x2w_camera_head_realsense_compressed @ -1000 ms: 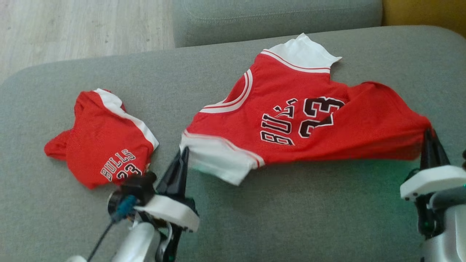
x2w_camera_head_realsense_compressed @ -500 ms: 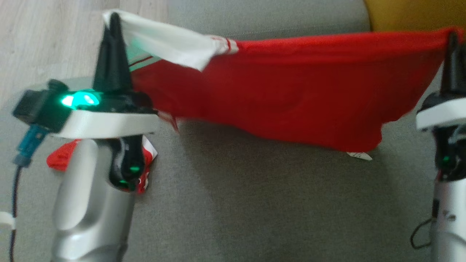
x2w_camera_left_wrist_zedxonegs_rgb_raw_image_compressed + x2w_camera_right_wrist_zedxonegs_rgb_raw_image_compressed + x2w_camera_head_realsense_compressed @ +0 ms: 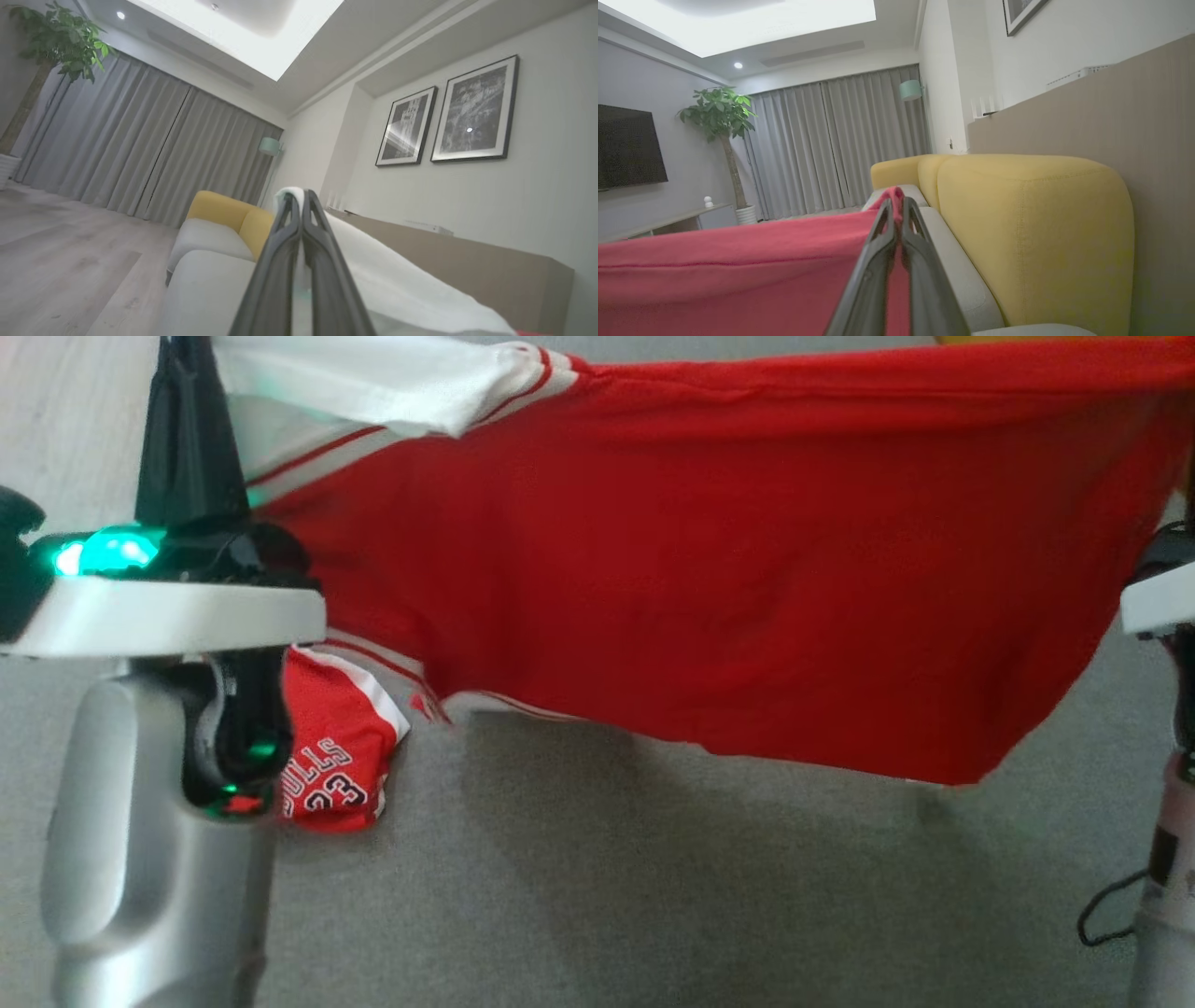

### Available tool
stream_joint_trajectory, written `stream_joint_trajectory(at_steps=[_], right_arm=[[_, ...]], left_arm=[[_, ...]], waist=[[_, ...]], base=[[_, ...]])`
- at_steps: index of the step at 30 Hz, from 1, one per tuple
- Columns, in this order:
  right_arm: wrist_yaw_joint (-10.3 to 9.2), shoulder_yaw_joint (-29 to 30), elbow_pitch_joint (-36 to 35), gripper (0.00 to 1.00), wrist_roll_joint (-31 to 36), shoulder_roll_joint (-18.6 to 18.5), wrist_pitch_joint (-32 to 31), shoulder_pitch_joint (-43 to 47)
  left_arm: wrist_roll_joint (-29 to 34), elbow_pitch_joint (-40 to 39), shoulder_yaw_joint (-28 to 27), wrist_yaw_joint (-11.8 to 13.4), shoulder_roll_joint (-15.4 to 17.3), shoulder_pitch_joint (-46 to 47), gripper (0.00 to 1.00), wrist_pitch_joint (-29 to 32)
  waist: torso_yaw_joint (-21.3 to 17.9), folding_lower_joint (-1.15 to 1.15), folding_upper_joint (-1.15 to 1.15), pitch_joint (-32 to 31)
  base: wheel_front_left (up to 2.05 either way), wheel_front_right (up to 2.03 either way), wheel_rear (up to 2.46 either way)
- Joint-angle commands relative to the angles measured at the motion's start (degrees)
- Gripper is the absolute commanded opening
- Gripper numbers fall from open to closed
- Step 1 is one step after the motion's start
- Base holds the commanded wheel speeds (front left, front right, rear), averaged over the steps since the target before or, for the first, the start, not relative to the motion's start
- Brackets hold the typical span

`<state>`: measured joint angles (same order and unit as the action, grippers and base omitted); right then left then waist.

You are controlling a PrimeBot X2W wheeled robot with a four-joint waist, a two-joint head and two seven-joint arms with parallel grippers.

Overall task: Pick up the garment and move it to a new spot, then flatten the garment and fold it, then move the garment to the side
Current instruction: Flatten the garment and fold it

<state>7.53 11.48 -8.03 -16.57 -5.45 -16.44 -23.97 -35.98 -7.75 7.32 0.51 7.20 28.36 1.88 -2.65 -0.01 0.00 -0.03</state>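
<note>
The garment [image 3: 672,560], a red jersey with a white striped sleeve, hangs stretched in the air above the grey sofa seat [image 3: 653,896]. My left gripper [image 3: 184,359] stands at the upper left, shut on the white sleeve corner. In the left wrist view, the left gripper [image 3: 299,198] pinches white cloth [image 3: 383,275] at its tips. The right gripper [image 3: 896,200] is shut on a red corner of the garment [image 3: 738,270]; its white wrist flange [image 3: 1158,602] shows at the right edge of the head view. The jersey's lower hem sags toward the seat on the right.
A smaller folded red piece with "BULLS 23" lettering [image 3: 336,756] lies on the seat, half behind my left forearm [image 3: 149,859]. A yellow cushion [image 3: 1031,233] is beside the right gripper. Pale wooden floor [image 3: 65,439] lies beyond the seat. A black cable [image 3: 1106,905] loops by the right arm.
Both grippers have risen with the garment, lifting it off the seat where it lay a second ago. It now hangs spread between them, higher and closer than half a second ago.
</note>
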Motion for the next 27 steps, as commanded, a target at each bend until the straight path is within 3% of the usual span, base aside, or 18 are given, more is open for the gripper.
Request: stream_joint_trajectory(at_steps=[1, 7, 13, 16, 20, 27], right_arm=[[-0.04, -0.98, -1.99, 0.00, 0.20, 0.21, -0.64, -2.04], [-0.04, -2.20, 3.93, 0.00, 2.23, 0.26, -1.08, -8.49], [-0.04, -2.95, 18.02, 0.00, 3.76, -1.02, 1.44, -24.80], [-0.04, -3.24, 26.17, 0.00, 5.32, -2.21, 5.47, -34.80], [-0.04, -2.27, 35.85, 0.00, 7.42, -2.94, 13.48, -46.25], [-0.04, -0.93, 48.74, 0.00, 8.95, -3.81, 25.75, -53.00]], left_arm=[[0.29, -0.99, -2.25, 0.17, 2.42, 3.08, 0.00, 0.74], [0.40, 6.13, -1.61, -2.18, 5.74, 9.50, 0.00, 3.92], [2.25, 19.26, -0.21, -5.12, 8.86, 25.63, 0.00, 4.66], [4.85, 26.23, 0.67, -5.98, 10.40, 35.90, 0.00, 2.25], [6.00, 34.41, -0.10, -6.21, 9.90, 48.06, 0.00, -3.30], [7.21, 43.71, 2.29, -7.40, 8.08, 55.85, 0.00, -13.04]], waist=[[-0.31, 0.01, 0.00, 1.05], [-1.22, 0.01, 0.00, 7.82], [-1.87, 0.01, 0.00, 16.97], [-1.95, 0.01, 0.00, 20.57], [-1.96, 0.01, 0.00, 23.46], [-2.20, 0.01, 0.00, 24.06]], base=[[0.00, 0.00, 0.00], [0.00, 0.00, 0.00], [0.00, 0.00, 0.00], [0.00, 0.00, 0.00], [0.00, 0.00, 0.00], [0.00, 0.00, 0.00]])
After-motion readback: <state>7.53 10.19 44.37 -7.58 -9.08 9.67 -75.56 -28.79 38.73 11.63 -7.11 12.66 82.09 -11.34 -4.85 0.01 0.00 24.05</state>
